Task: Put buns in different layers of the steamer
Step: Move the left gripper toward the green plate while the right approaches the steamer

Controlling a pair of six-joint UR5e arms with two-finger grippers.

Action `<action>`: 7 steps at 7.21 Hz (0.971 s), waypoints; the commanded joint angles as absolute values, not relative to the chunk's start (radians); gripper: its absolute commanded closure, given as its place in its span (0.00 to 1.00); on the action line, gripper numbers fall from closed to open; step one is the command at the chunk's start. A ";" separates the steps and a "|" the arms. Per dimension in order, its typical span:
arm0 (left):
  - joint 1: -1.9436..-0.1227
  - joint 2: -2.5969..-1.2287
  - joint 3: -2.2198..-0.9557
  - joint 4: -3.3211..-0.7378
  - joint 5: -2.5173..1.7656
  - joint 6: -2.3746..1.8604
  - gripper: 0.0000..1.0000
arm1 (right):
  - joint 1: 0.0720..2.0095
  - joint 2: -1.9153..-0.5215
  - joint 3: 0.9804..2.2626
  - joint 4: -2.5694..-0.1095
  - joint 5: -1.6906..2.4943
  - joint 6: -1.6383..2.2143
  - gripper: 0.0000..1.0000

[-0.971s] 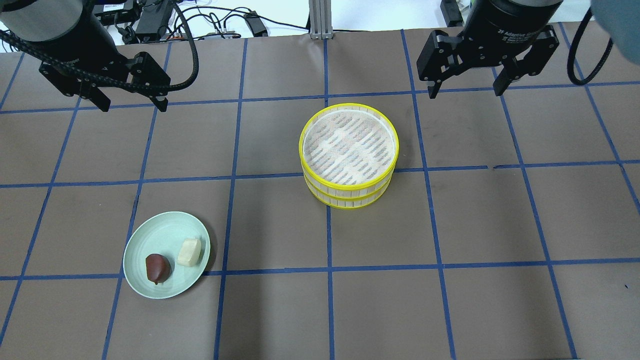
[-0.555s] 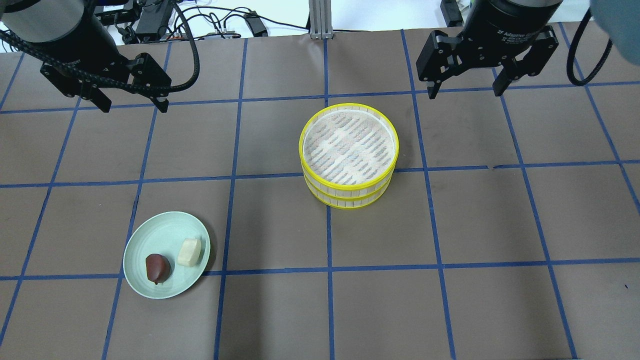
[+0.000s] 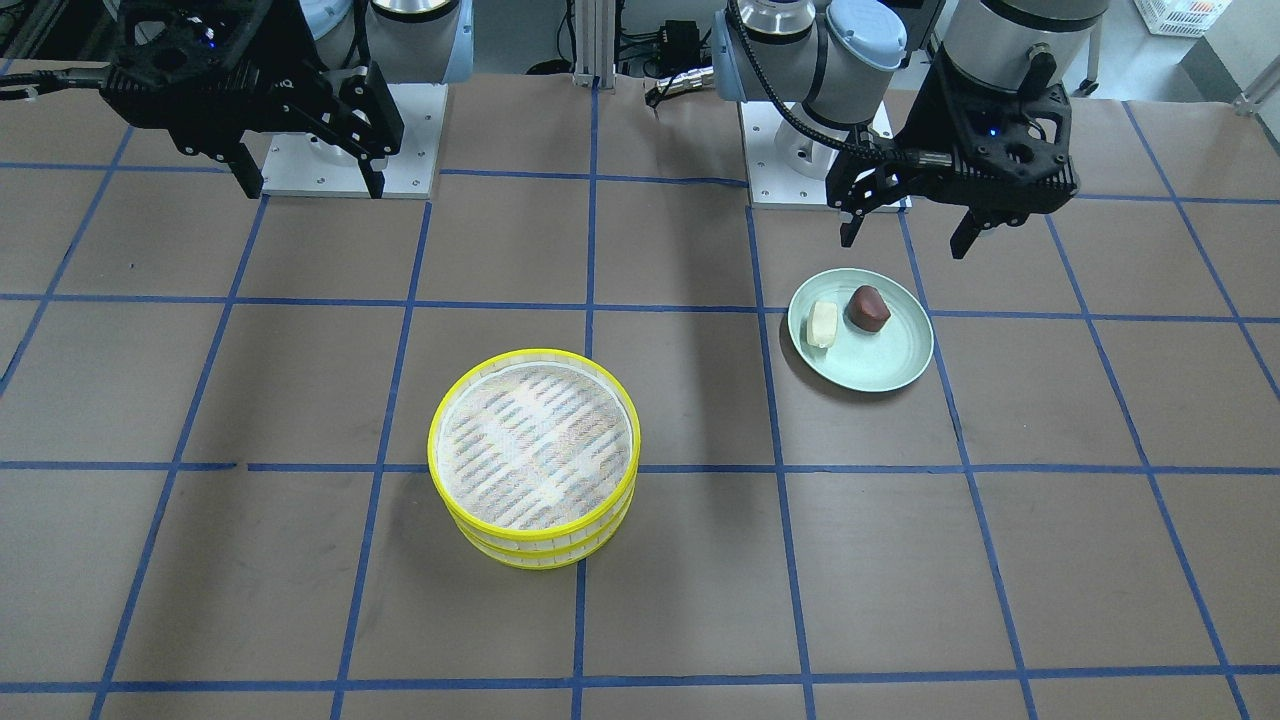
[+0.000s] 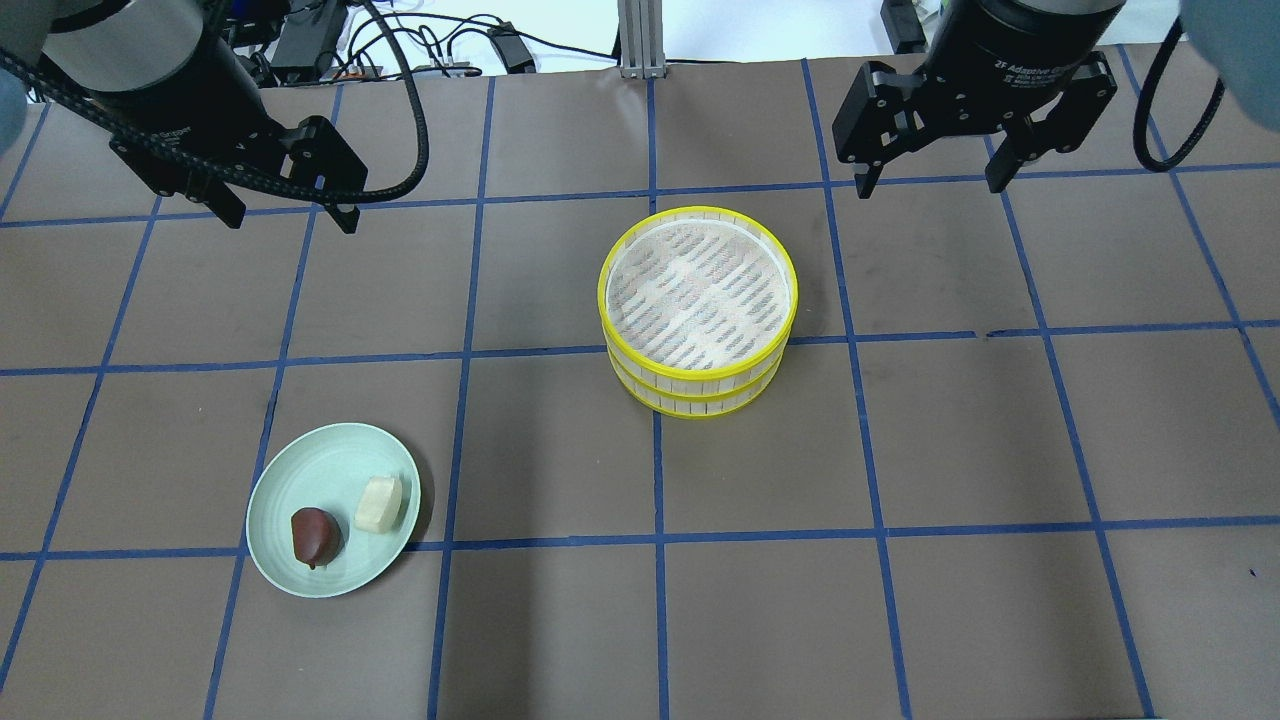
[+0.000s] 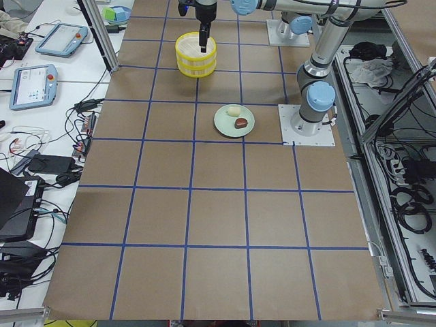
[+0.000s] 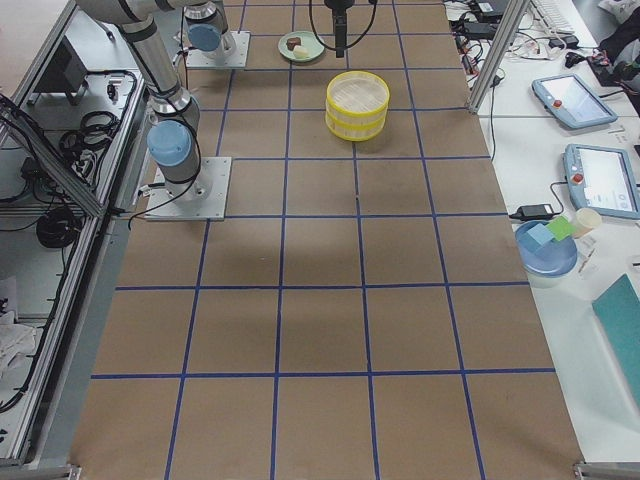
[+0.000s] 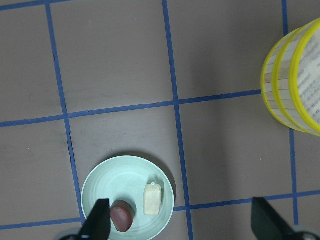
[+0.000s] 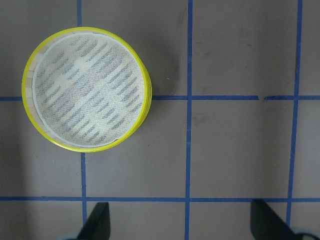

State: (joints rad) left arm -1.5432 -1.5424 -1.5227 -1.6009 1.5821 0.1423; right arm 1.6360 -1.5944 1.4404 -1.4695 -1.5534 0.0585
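While the left tool (image 4: 293, 222) hangs above the bench (image 4: 950, 450) with its jaws spread wide and nothing between them, it is near the plate (image 4: 272, 478) but not centred over it. The step in hand is judged to be the approach to a first bun.

Both buns lie on the plate, close together but apart. The white bun (image 4: 380, 503) is on the half facing the steamer (image 4: 697, 388), and the brown bun (image 4: 314, 535) is on the other half.

1. Centre the tool over one bun only.
2. Turn the wrist so that neither finger meets the other bun or the plate rim.
3. Descend, then close gently.

The steamer stands well apart from the plate, with its trays stacked and the top one empty. The right tool (image 4: 931, 187), also open and empty, hangs beyond the steamer from the plate.
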 commanded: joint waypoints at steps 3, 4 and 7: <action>-1.548 -1.528 -1.523 -1.621 1.588 0.147 0.00 | 1.635 -1.595 1.447 -1.470 -1.555 0.057 0.00; -1.548 -1.529 -1.525 -1.623 1.588 0.149 0.00 | 1.635 -1.595 1.447 -1.470 -1.554 0.057 0.00; -1.526 -1.535 -1.635 -1.618 1.586 0.178 0.00 | 1.635 -1.583 1.474 -1.476 -1.551 0.058 0.00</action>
State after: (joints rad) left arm -1.5346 -1.5345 -1.5784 -1.6179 1.5835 0.1566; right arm 1.6352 -1.5909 1.4582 -1.4733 -1.5510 0.0584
